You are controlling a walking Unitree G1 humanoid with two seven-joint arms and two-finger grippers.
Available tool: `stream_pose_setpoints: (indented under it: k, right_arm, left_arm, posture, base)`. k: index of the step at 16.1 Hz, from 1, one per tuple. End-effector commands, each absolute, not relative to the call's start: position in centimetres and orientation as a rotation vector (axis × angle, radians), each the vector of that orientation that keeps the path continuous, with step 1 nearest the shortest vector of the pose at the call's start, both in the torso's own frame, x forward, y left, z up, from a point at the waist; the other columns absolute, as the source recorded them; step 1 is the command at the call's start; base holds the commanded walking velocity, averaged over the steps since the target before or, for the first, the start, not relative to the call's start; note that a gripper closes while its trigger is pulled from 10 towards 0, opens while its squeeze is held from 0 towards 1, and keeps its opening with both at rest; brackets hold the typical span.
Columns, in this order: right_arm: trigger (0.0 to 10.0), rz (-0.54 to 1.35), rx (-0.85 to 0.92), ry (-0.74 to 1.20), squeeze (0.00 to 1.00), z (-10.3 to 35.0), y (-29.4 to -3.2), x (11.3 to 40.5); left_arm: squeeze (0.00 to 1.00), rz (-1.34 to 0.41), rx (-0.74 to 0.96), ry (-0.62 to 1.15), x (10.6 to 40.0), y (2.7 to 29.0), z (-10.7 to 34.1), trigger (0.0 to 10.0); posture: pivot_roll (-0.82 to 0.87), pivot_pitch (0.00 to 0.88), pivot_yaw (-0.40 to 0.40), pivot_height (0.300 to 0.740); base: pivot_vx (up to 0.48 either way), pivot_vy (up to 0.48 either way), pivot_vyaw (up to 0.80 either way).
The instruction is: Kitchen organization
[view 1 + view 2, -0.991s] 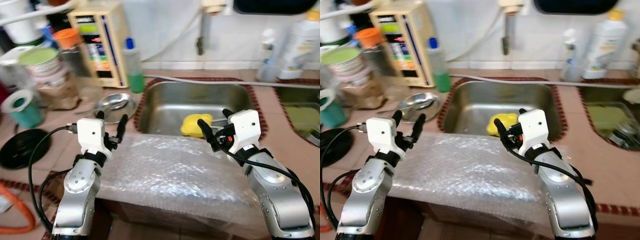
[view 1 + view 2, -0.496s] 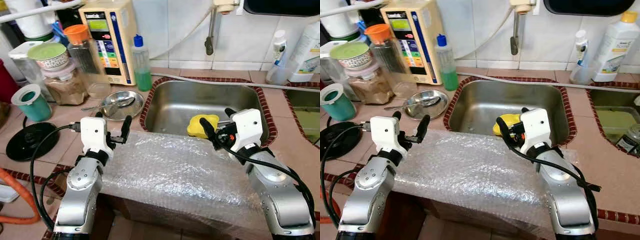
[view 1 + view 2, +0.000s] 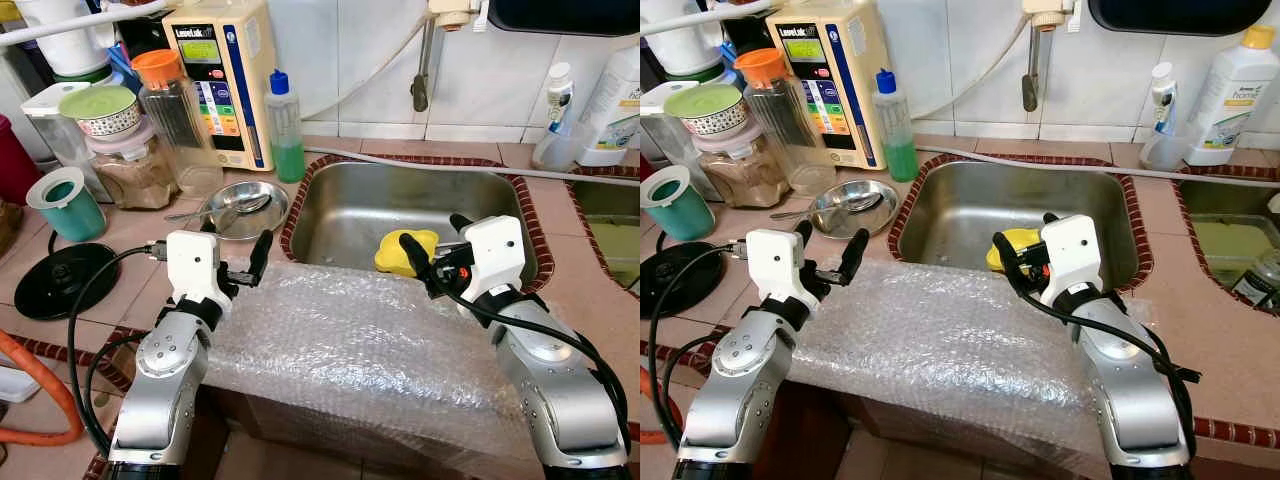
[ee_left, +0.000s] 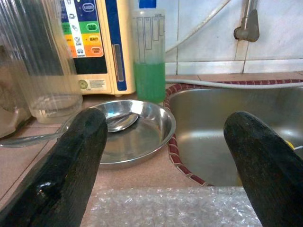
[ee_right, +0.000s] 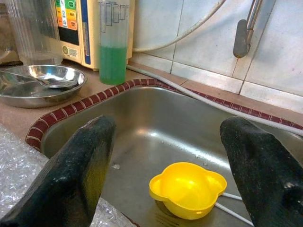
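A: We are standing at a tiled kitchen counter [image 3: 590, 300] with a steel sink [image 3: 360, 215] set into it, and a sheet of bubble wrap [image 3: 350, 350] draped over the counter's front edge.

B: Start with our hands, then. Our left gripper [image 3: 232, 250] hovers above the wrap's left end, its two black fingers [image 4: 71, 165] spread wide with nothing between them.

A: And our right gripper [image 3: 432, 245] hangs over the near rim of the sink, fingers likewise held apart and empty. Just beyond its tips a yellow cup [image 5: 188, 189] lies on the sink floor, close to the near wall.

B: Past our left gripper, a shallow steel dish [image 4: 137, 135] sits on the counter beside the sink, with a spoon [image 4: 118, 122] resting in it.

A: Behind the dish we see a clear bottle of green liquid [image 3: 284, 125] with a blue cap, next to a cream-coloured appliance [image 3: 222, 75] against the wall, and a clear jug with an orange lid [image 3: 180, 120].

B: Further left stand a teal cup [image 3: 67, 205] and a black round lid [image 3: 55, 280] flat on the counter. A tap [image 3: 422, 80] hangs above the sink, and white bottles [image 3: 610, 95] stand at the far right
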State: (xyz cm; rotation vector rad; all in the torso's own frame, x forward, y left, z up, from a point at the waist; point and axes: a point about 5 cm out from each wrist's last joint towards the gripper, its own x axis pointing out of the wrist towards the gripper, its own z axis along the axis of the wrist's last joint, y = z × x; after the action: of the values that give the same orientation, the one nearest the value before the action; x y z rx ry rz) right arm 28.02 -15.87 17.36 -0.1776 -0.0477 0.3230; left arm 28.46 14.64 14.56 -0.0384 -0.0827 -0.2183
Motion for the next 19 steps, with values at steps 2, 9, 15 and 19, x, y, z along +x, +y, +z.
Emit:
stream_pose_setpoints:
  k: [2, 9, 15, 19]
  right_arm:
    - [10.0, 0.320, -0.187, -0.062, 0.00, 17.70, -15.89, 28.20]
    - [10.0, 0.319, -0.189, -0.060, 0.00, 17.64, -15.96, 28.13]
    - [10.0, 0.321, -0.190, -0.058, 0.00, 17.60, -15.93, 28.13]
    - [10.0, 0.321, -0.191, -0.055, 0.00, 17.53, -15.98, 28.13]
  left_arm:
    - [0.00, -0.240, -0.044, -0.090, 28.35, 14.50, 14.99, 10.0]
    - [0.00, -0.261, -0.057, -0.081, 28.10, 14.35, 14.83, 10.0]
    - [0.00, -0.276, -0.056, -0.068, 27.94, 14.26, 14.65, 10.0]
    - [0.00, -0.281, -0.056, -0.062, 27.87, 14.26, 14.62, 10.0]
  posture:
    - [-0.04, 0.000, 0.112, 0.740]
    - [-0.04, 0.000, 0.112, 0.740]
    - [-0.04, 0.000, 0.114, 0.740]
    - [-0.04, 0.000, 0.114, 0.740]
  base:
    - [0.000, 0.000, 0.00]
    - [0.110, 0.000, 0.00]
    - [0.327, 0.000, 0.00]
    - [0.320, 0.000, 0.00]
